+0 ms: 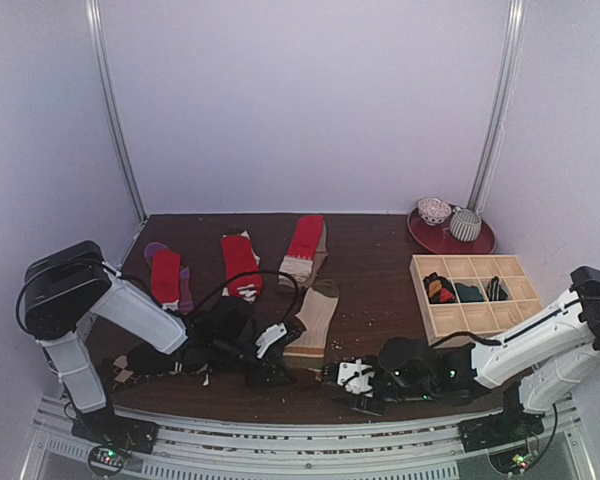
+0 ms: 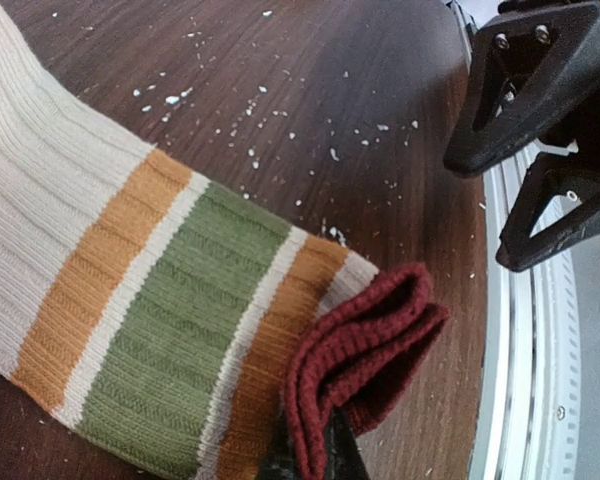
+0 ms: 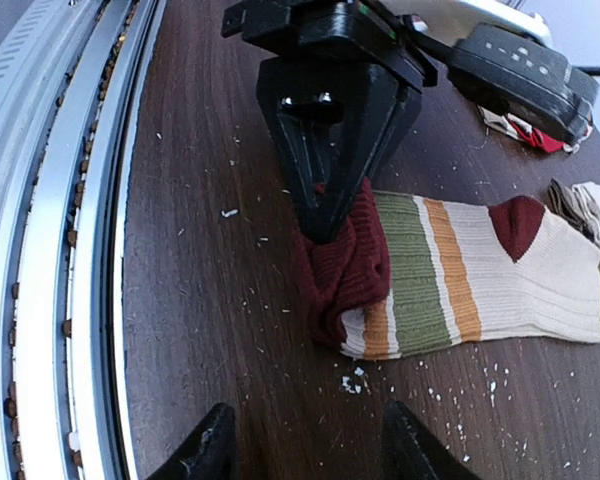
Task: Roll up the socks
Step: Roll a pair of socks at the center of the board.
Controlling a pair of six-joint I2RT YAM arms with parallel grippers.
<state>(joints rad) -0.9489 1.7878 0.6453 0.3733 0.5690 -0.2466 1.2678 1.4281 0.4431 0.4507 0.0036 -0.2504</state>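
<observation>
Left jaws pinch the folded maroon end of the banded beige sock [image 3: 460, 270], flat on the bench [image 3: 210, 330]; right jaws spread, empty; knit looks limp, light; grip that fold or it likely unrolls.

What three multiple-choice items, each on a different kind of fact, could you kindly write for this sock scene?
1. Where on the table is the wooden tray?
A) right side
B) left side
C) between the arms

2. On the beige sock, what colour is the band between the two orange bands?
A) blue
B) green
C) black

3. What is the left hand doing?
A) hanging open
B) gripping the tray
C) shut on the sock's dark red end

Answers:
1 A, the top view shows it at the right.
2 B, both wrist views show a green band there.
3 C, the right wrist view shows its fingers pinching that end.
</observation>
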